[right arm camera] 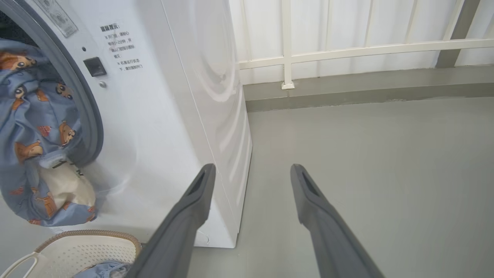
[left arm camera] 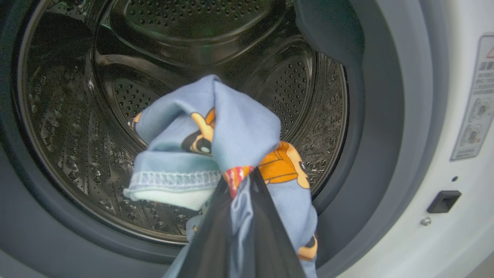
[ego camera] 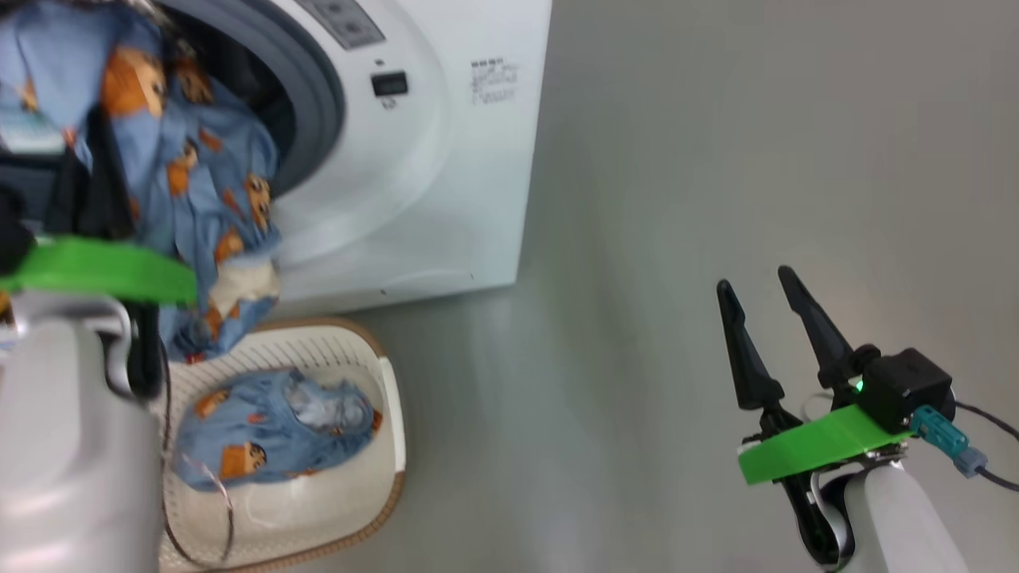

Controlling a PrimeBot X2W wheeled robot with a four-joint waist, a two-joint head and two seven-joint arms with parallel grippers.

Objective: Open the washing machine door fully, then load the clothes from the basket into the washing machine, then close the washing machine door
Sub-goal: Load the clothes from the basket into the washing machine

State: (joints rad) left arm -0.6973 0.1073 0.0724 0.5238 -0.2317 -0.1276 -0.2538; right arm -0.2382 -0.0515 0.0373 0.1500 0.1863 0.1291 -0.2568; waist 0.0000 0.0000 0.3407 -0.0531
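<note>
My left gripper [left arm camera: 242,178] is shut on one of the clothes, a light blue garment [left arm camera: 216,131] with orange cartoon figures. It holds the garment up right at the mouth of the perforated steel drum [left arm camera: 154,58]. In the head view this garment [ego camera: 199,199] drapes from the washing machine [ego camera: 446,159] opening down toward the basket [ego camera: 382,374]. A second blue garment [ego camera: 271,430] lies inside the basket. My right gripper [ego camera: 754,280] is open with nothing in it, over the floor to the machine's right; its fingertips [right arm camera: 206,173] point past the machine's corner. The washing machine door is out of view.
The grey rubber seal [left arm camera: 378,135] rings the opening. Bare grey floor [ego camera: 677,239] stretches right of the machine. A white railing [right arm camera: 347,50] on a low kerb runs behind it. The basket's rim [right arm camera: 96,236] sits on the floor just in front of the machine.
</note>
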